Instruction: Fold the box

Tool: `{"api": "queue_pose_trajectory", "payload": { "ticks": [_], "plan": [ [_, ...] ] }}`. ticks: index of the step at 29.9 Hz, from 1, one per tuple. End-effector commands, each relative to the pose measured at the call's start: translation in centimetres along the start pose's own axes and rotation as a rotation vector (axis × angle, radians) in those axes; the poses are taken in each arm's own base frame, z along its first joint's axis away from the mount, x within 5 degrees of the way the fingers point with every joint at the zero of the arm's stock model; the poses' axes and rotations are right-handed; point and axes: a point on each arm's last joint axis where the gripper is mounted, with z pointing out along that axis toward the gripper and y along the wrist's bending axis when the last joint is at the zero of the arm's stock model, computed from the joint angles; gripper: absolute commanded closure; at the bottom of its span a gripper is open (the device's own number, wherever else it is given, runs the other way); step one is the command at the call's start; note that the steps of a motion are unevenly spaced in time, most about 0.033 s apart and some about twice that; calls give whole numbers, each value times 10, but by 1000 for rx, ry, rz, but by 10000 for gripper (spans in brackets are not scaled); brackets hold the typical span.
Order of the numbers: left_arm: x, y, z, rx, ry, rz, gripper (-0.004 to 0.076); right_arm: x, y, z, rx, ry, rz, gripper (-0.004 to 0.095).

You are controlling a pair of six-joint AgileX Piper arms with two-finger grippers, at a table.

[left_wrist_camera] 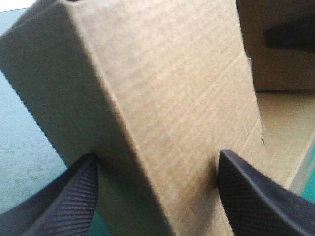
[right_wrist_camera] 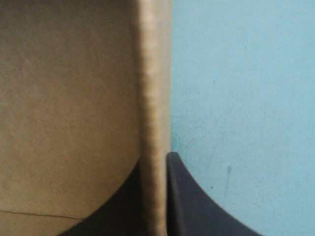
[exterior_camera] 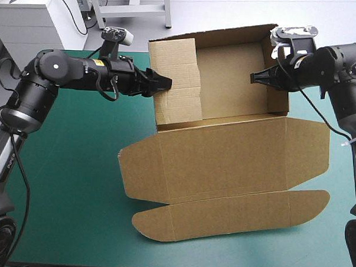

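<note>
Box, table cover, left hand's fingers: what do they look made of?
Box: brown corrugated board, matte and uncoated; fine parallel ridges show on its wall.
Table cover: teal-green, matte, faintly speckled; maybe rubber mat or fabric, cannot tell.
Fingers of the left hand: black, finely ribbed, probably rubber or moulded plastic.

The brown box (exterior_camera: 224,153) is showing faint corrugation lines between the black, finely striped fingers (left_wrist_camera: 74,196) of the left pincer (left_wrist_camera: 156,155); beside the right pincer (right_wrist_camera: 155,160), the surface (right_wrist_camera: 246,98) is showing teal-green.
</note>
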Motion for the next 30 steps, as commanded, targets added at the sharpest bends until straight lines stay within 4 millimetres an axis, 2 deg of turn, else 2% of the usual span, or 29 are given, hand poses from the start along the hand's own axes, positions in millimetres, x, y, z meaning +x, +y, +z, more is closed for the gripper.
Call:
{"api": "queue_pose_trajectory", "payload": {
  "ticks": [1,6,9,18,23,26,30],
  "plan": [
    [-14,-22,-15,-103,-49,7,233,-11,10,-26,-87,-138,44,921],
    [-13,-23,-12,-183,-25,-28,234,-12,15,-27,-138,-154,69,922],
    [-12,-19,-13,-228,-24,-68,276,-13,17,-27,-162,-162,70,922],
    [-18,-19,-13,-221,-85,-90,603,-9,12,-19,-104,-106,44,922],
    [-17,-19,-13,-223,-77,-54,715,-7,14,-5,-98,-47,34,921],
    [-16,-15,-5,-223,-53,-58,732,-6,20,2,-101,-28,17,921],
    [-7,-4,16,-222,44,-84,732,-1,30,17,-96,34,-8,921]
  ]
}}
